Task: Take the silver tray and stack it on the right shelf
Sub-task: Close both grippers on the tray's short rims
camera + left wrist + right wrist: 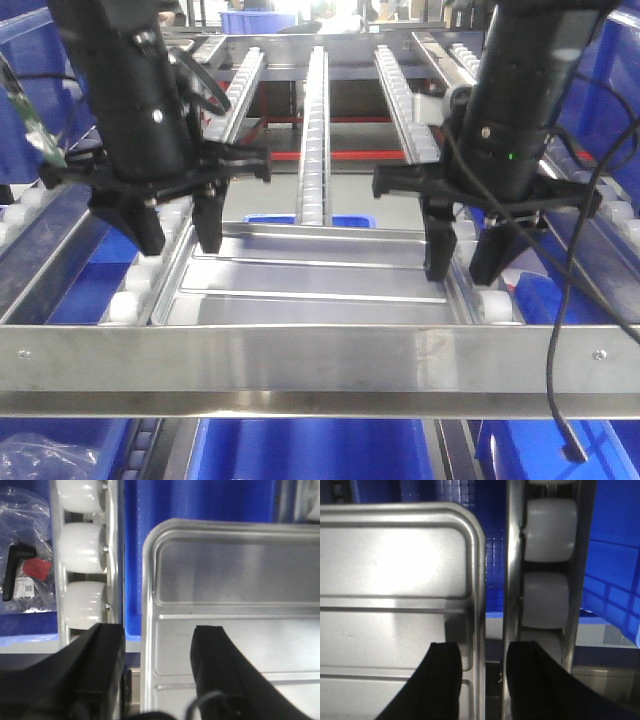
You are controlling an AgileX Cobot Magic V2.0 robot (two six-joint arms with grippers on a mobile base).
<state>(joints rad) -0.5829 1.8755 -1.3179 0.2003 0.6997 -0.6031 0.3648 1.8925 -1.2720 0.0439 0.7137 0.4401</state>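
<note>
The silver tray (310,285) lies flat on the shelf, just behind the shiny front crossbar (300,355), between two rails of white rollers (135,300). My left gripper (180,240) stands open over the tray's left rim. In the left wrist view that gripper (157,635) has one finger outside the rim and one over the tray (235,580). My right gripper (463,265) is open over the right rim. In the right wrist view this gripper (482,652) straddles the rim of the tray (395,565), beside rollers (550,530).
A middle roller rail (316,130) runs back from the tray. Blue bins (310,450) sit under the shelf. A clear plastic bag (25,575) with a black part lies left of the left rail. A black cable (560,380) hangs over the crossbar at right.
</note>
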